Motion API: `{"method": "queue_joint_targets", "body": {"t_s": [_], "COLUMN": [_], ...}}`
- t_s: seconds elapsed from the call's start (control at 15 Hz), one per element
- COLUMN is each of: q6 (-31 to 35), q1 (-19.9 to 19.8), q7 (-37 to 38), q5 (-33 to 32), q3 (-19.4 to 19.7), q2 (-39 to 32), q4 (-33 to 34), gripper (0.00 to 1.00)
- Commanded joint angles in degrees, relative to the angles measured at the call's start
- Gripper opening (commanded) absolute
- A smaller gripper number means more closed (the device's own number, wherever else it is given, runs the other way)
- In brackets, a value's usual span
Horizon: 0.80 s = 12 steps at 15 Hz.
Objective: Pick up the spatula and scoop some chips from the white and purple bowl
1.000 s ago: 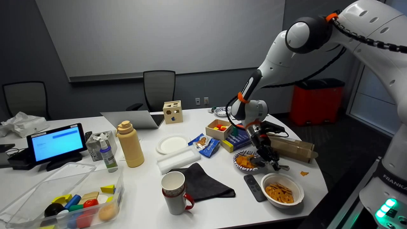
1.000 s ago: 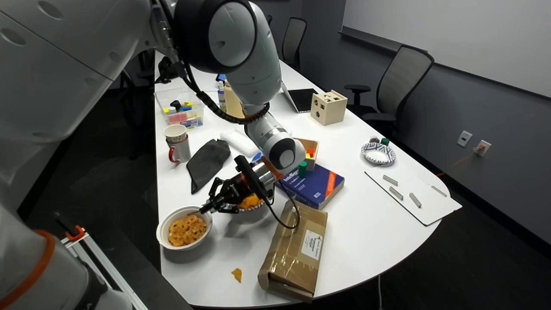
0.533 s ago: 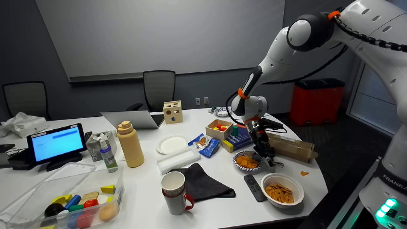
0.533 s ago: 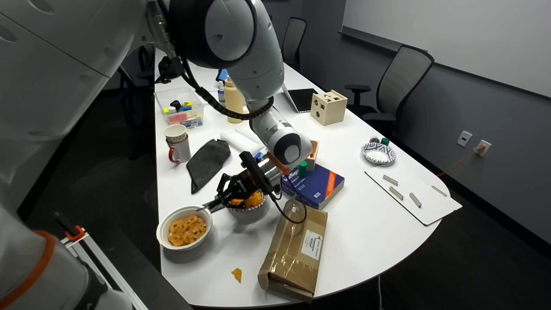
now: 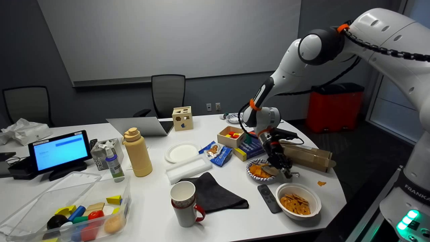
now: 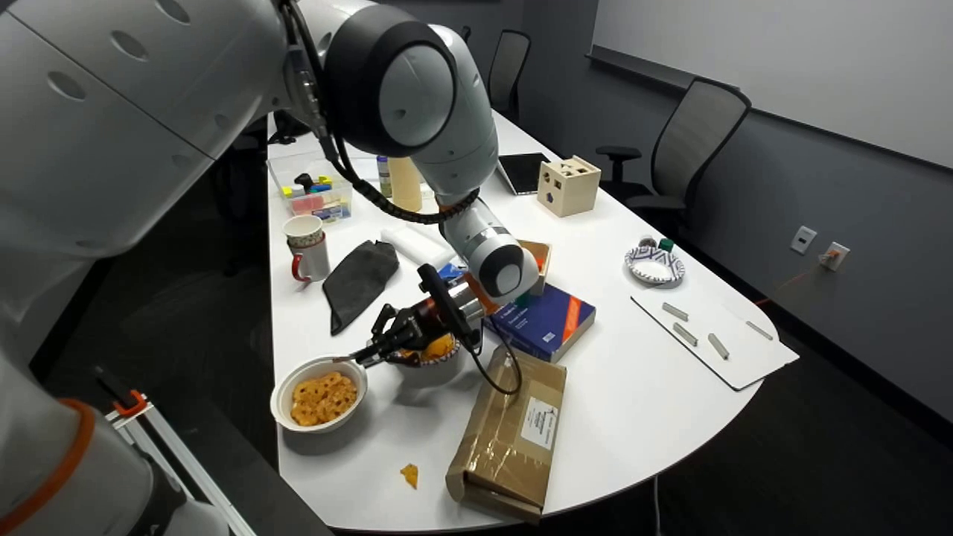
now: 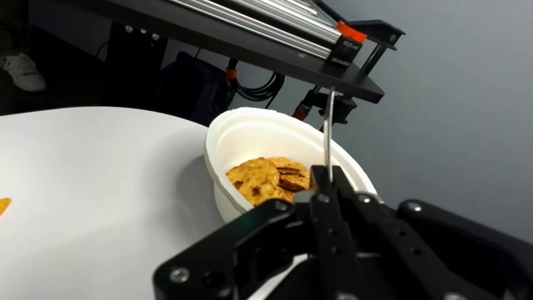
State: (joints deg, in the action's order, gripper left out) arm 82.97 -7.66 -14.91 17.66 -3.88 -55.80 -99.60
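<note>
Holds the spatula pinched in the narrowed gripper, lying left to right in an exterior view, with broad end left, over the chips in the patterned bowl. Probably must dip down and left.

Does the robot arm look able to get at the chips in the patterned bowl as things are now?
Probably yes: the tool grips the spatula, whose broad end appears in or over the patterned bowl; I see nothing blocking the chips.
</note>
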Motion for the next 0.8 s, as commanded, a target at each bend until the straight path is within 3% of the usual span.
{"method": "queue_joint_targets", "body": {"t_s": [0.0,0.73], "q6": [-2.4,5.1], "q1": [0.3,1.1], "q7": [2.3,-2.5], "q5": [1.5,1.5], "q3": [-0.1,-2.3], "q2": [-3.3,-0.7], "q4": [4.1,1.2], "gripper": [0.01,0.01]}}
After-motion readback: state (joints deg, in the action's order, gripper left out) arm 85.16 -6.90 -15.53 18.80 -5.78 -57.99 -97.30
